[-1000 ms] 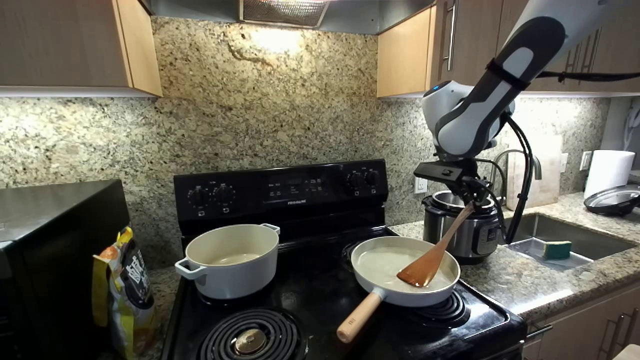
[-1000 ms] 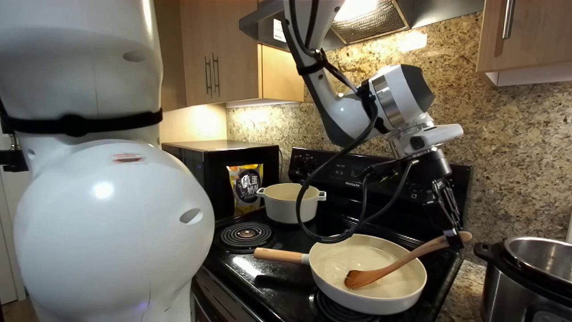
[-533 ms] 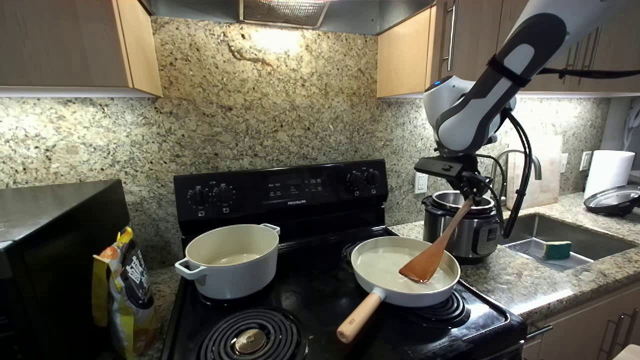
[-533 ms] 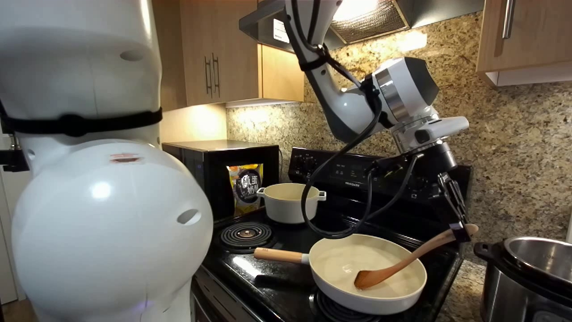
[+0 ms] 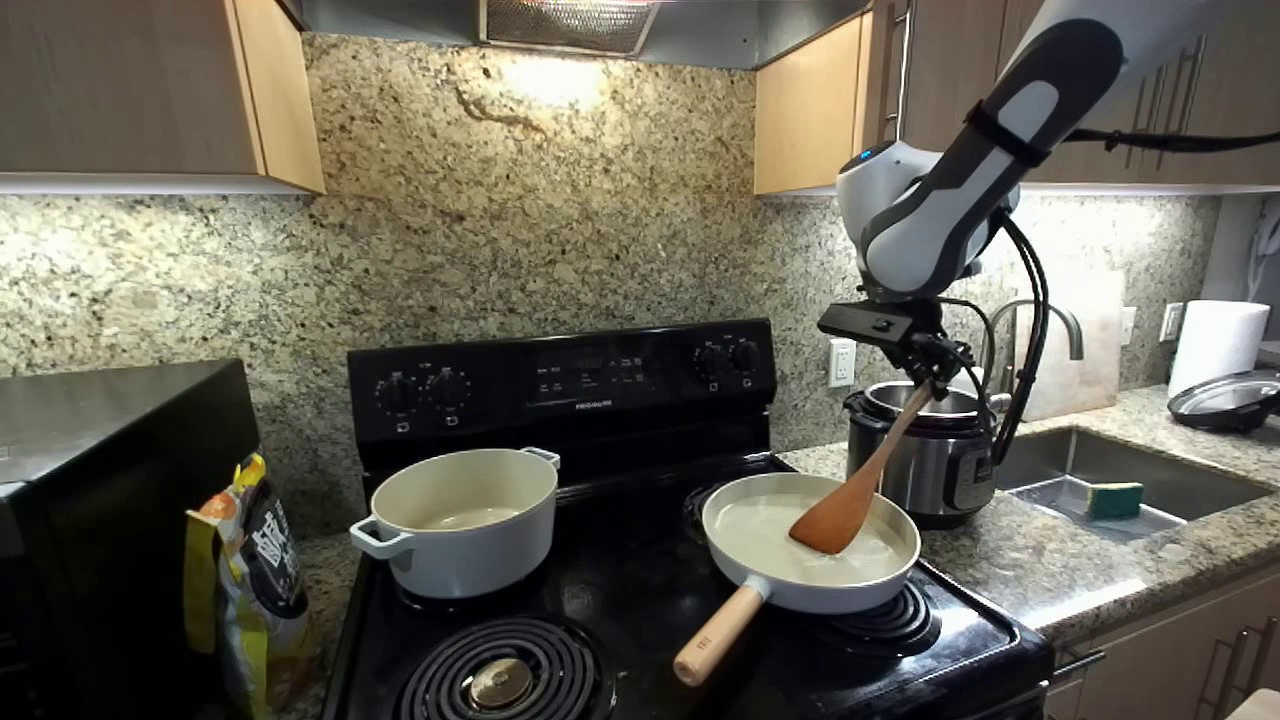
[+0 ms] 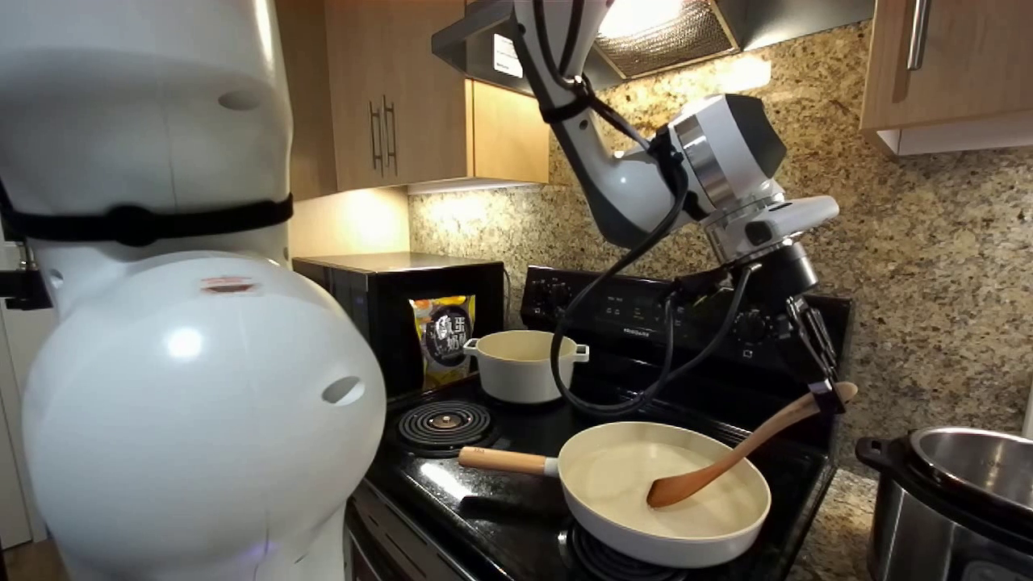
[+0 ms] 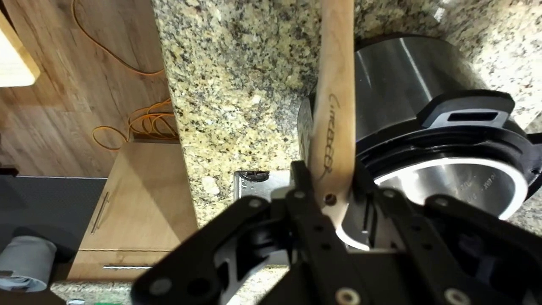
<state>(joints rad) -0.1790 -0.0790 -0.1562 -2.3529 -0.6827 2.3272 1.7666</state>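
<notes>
Raised a little since the frame half a second ago, the wooden spatula [image 5: 866,485] sits higher in both exterior views, its upper end having come up with the tool [image 7: 330,171], while the white pan [image 6: 678,552] stays where it was. The blade [image 5: 835,515] hangs slanted within the pan's rim, at or just over the shallow liquid [image 6: 621,484]; whether it touches, I cannot tell. Grasping looks done: the wrist view shows the tool clamped on the handle [image 7: 336,97] near its holed end, its two fingers [image 7: 302,183] pressed against opposite sides of the wood. Bringing the blade into the pan also looks done. Letting go is not yet done, and how much work with the spatula is left, these pictures do not settle. Under it all, the pan rests over a coil burner [image 5: 905,615] of the black stove [image 5: 640,610], its own wooden grip [image 5: 720,635] pointing outward, away from the tool. Well apart, at the back of the stove, stands a white two-handled pot [image 5: 470,555]. Nearer the tool, just beside the stove, a steel cooker [image 5: 925,475] stands on the granite counter [image 5: 1045,565], and farther along a sponge [image 5: 1115,500] lies in the sink [image 5: 1190,490]
</notes>
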